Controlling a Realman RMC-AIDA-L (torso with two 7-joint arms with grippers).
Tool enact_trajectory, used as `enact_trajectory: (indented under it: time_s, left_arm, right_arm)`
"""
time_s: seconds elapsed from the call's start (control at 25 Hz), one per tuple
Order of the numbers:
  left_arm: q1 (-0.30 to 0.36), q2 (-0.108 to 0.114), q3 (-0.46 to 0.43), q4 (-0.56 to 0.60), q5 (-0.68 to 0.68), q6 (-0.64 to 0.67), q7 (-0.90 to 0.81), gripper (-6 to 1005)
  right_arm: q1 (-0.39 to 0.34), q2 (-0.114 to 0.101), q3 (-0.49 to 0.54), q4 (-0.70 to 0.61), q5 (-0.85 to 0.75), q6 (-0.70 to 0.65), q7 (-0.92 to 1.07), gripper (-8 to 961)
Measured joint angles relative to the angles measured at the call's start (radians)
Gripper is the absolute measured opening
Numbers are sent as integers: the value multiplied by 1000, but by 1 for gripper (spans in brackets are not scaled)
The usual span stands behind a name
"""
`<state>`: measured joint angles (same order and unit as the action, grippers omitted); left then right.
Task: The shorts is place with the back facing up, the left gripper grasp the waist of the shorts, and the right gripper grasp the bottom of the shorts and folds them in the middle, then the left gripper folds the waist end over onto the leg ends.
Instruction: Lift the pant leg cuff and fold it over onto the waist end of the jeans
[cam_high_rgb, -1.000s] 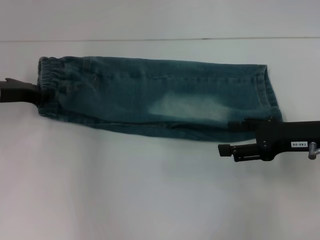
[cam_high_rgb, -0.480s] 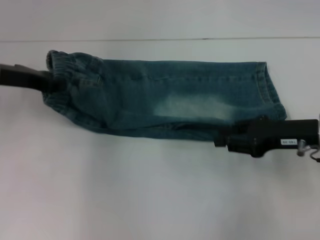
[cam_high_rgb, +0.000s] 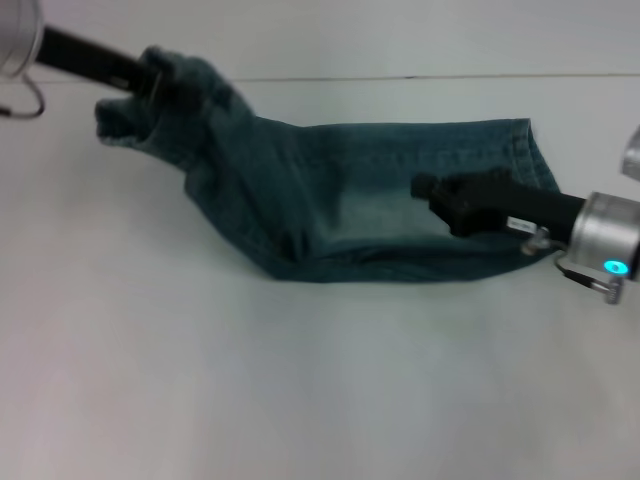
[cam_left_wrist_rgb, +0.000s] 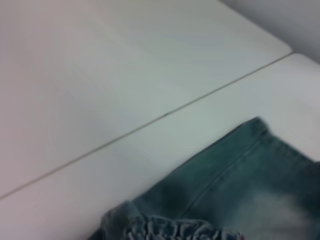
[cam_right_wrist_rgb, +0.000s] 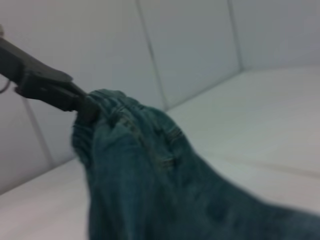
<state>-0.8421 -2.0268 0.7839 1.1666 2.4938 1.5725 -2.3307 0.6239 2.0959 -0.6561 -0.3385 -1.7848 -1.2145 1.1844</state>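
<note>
The blue-green denim shorts (cam_high_rgb: 380, 215) lie folded lengthwise on the white table. Their gathered waist (cam_high_rgb: 170, 95) is raised off the table at the far left, and my left gripper (cam_high_rgb: 150, 78) is shut on it. The right wrist view shows that same black claw (cam_right_wrist_rgb: 80, 106) pinching the ruffled band (cam_right_wrist_rgb: 107, 107). The waist ruffles (cam_left_wrist_rgb: 175, 231) also show in the left wrist view. The leg ends (cam_high_rgb: 528, 160) rest flat at the right. My right gripper (cam_high_rgb: 422, 186) hovers over the right half of the shorts, pointing left.
The white table (cam_high_rgb: 300, 380) spreads wide in front of the shorts. A thin seam (cam_high_rgb: 400, 76) runs across behind the shorts. Light wall panels (cam_right_wrist_rgb: 190, 45) stand behind the table.
The left gripper has lifted the waist up and carried it right, so the left part of the shorts rises off the table. The right gripper has moved from the near hem corner to above the shorts.
</note>
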Motion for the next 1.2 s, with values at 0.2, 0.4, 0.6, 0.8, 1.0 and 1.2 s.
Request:
enact_trajectory:
  time_s: [0.2, 0.4, 0.6, 0.8, 1.0, 1.2]
  left_arm:
    - [-97, 4, -1, 2, -8, 47, -33, 103]
    - [-180, 6, 12, 5, -9, 91, -79, 103]
    - [-239, 12, 13, 2, -12, 111, -122, 103]
    - [-273, 18, 12, -13, -13, 115, -124, 103]
    - [-276, 14, 13, -14, -13, 116, -124, 103]
    - [-267, 4, 14, -15, -14, 118, -124, 102]
  right_arm:
    - [74, 9, 7, 221, 254, 170, -311, 31]
    - [171, 18, 25, 394, 383, 271, -585, 32]
    - [259, 25, 85, 518, 380, 333, -714, 32]
    - [338, 25, 126, 595, 274, 376, -730, 33]
    - [352, 25, 291, 627, 62, 385, -726, 33]
    - [352, 26, 430, 647, -115, 424, -722, 33]
